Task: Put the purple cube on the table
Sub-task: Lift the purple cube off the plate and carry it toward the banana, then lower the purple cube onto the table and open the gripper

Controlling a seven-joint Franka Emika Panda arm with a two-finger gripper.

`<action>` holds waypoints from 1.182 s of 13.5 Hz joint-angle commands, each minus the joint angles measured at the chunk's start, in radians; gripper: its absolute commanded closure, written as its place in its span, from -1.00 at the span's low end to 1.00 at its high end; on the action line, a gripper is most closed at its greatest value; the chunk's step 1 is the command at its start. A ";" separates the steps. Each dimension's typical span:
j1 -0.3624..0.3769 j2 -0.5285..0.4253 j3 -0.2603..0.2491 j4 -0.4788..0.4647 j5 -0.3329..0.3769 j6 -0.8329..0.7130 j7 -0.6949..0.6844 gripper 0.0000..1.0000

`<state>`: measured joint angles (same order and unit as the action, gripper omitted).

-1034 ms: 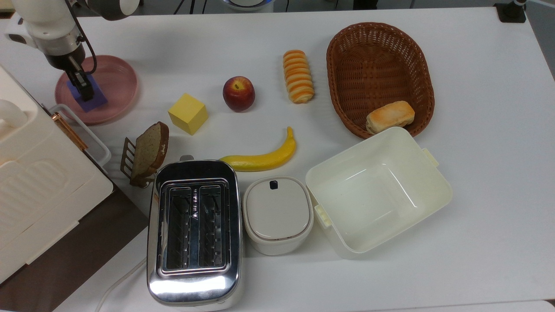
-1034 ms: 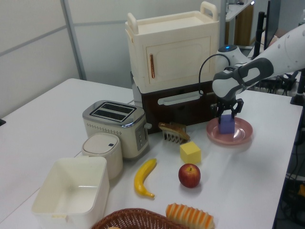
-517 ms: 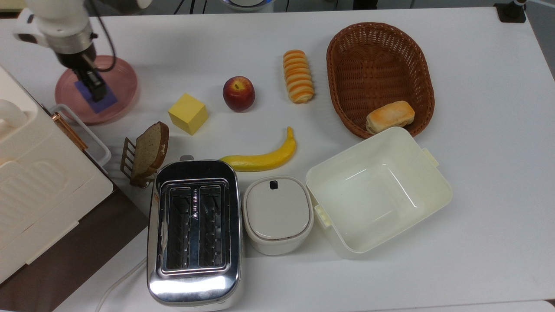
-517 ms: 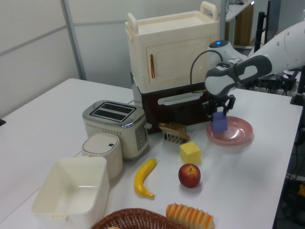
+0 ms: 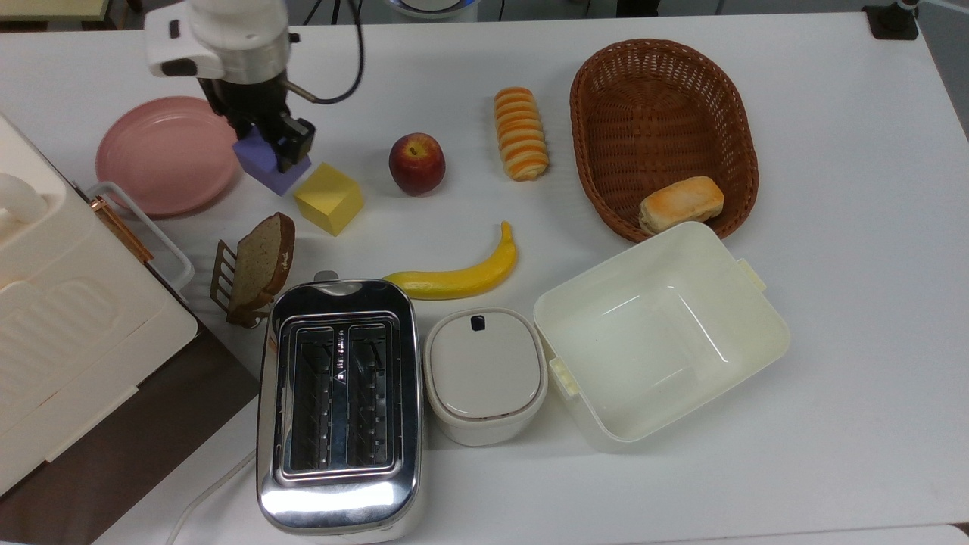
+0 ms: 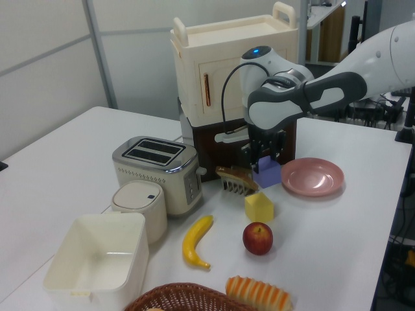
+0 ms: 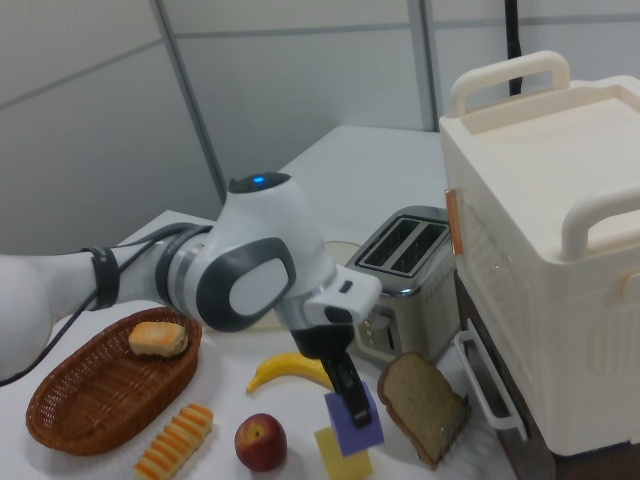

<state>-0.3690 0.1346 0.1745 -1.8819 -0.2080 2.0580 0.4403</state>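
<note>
One end effector (image 5: 278, 147) is closed on the one purple cube (image 5: 261, 163), its dark fingers (image 7: 352, 390) clamping opposite faces; the cube is off the single pink plate (image 5: 163, 155), between that plate and the one yellow cube (image 5: 328, 198) in the top view. The white counter (image 5: 833, 151) also carries one apple (image 5: 416, 163), one banana (image 5: 458, 274), one striped bread loaf (image 5: 520, 133), one wicker basket (image 5: 723, 106) with one bun (image 5: 681, 203) in it, one open cream tub (image 5: 658, 333), one lidded white canister (image 5: 484, 373), one chrome toaster (image 5: 338, 405), and one bread slice (image 5: 261, 261) in a small rack. The top view does not settle whether the purple cube touches the counter; the left view has it hanging just above the yellow cube's far side (image 6: 266, 173). The right view shows the purple cube tilted and overlapping the yellow cube (image 7: 340, 460) below it, and the cream cabinet (image 7: 560, 260) with its top handles.
</note>
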 commanded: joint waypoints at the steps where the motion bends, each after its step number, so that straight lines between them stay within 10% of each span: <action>1: 0.010 -0.012 0.065 0.036 -0.005 -0.024 -0.020 0.58; 8: 0.082 -0.013 0.168 0.061 -0.004 -0.042 -0.026 0.48; 13: 0.084 -0.009 0.168 0.061 -0.004 -0.042 -0.018 -0.77; 16: 0.082 -0.009 0.168 0.061 -0.004 -0.042 -0.018 -1.00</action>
<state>-0.2893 0.1379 0.3453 -1.8211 -0.2079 2.0479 0.4361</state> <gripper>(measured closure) 0.075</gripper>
